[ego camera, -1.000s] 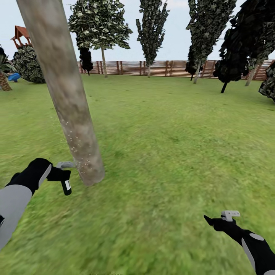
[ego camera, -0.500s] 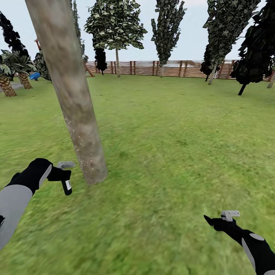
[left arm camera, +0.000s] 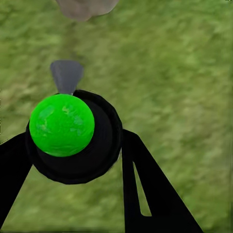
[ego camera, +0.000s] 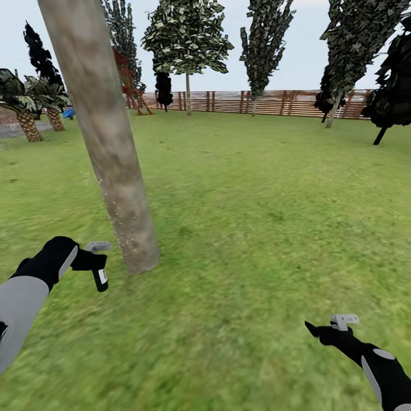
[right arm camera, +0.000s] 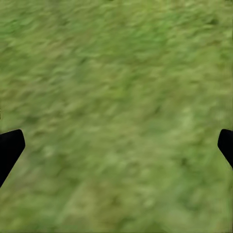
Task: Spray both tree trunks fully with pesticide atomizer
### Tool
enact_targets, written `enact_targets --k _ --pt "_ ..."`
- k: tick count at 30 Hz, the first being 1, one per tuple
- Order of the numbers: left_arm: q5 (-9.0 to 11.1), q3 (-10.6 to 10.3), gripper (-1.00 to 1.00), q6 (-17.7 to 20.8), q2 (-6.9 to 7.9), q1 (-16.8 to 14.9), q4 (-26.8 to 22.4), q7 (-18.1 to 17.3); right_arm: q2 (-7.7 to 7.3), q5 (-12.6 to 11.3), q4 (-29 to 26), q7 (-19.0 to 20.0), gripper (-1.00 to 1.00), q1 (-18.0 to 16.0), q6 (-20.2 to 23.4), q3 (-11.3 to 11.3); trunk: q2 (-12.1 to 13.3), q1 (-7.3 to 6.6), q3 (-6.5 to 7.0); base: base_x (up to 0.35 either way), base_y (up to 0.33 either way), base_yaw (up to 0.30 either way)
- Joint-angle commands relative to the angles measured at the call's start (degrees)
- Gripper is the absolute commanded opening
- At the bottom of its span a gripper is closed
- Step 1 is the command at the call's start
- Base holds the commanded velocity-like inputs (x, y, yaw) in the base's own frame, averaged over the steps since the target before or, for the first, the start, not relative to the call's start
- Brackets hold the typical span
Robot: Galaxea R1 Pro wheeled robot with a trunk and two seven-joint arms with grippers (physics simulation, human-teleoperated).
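**Ann:** While the left tool (ego camera: pixel 85 260) sits clenched on the atomizer (ego camera: pixel 98 268), watch that grey nozzle: it points straight toward the trunk (ego camera: pixel 114 171), which stands just beside it, ahead and a touch to the robot's right.

**Bo:** Bottle hangs down from the grip, black body and white label below the trigger head. From the wrist camera you see its green spot (left arm camera: pixel 61 124) up close, a finger (left arm camera: pixel 145 194) pressed along each side, and the trunk's base (left arm camera: pixel 86 7) further out along the nozzle line.

**Ann:** So the left arm is the near one, by a long way. The right tool (ego camera: pixel 319 331) hovers low over the grass (ego camera: pixel 257 228), well apart from the trunk, jaws spread wide and holding nothing.

**Bo:** Trunk's long axis leans, its top tilting toward the robot's left. White specks dot the lower stretch only, so I'd judge coverage is partial.

**Ann:** Agreed. The next spray likely needs the nozzle carried further around the trunk at the same height.
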Motion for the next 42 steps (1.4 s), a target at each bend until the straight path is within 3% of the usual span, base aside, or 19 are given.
enact_targets --k 1,15,34,42 --pt "-0.1 -0.3 -1.00 0.2 0.05 -0.1 -0.1 -0.2 0.05 0.4 -0.1 0.5 1.00 0.0 0.3 -0.4 0.0 -0.01 -0.05 0.000 -0.271 0.277" --pt "-0.1 -0.3 -1.00 0.2 0.05 -0.1 -0.1 -0.2 0.05 0.4 -0.8 0.5 1.00 0.0 0.3 -0.4 0.0 -0.01 -0.05 0.111 -0.271 0.043" --pt "-0.1 -0.3 -1.00 0.2 0.05 0.0 0.1 -0.2 0.05 0.4 -0.9 0.5 1.00 0.0 0.3 -0.3 0.0 -0.01 -0.05 0.164 -0.263 0.262" --pt "-0.1 -0.3 -1.00 0.3 0.05 0.0 -0.2 -0.2 0.05 0.4 -1.0 0.5 1.00 0.0 0.3 -0.4 0.0 -0.01 -0.05 0.100 -0.074 0.006"
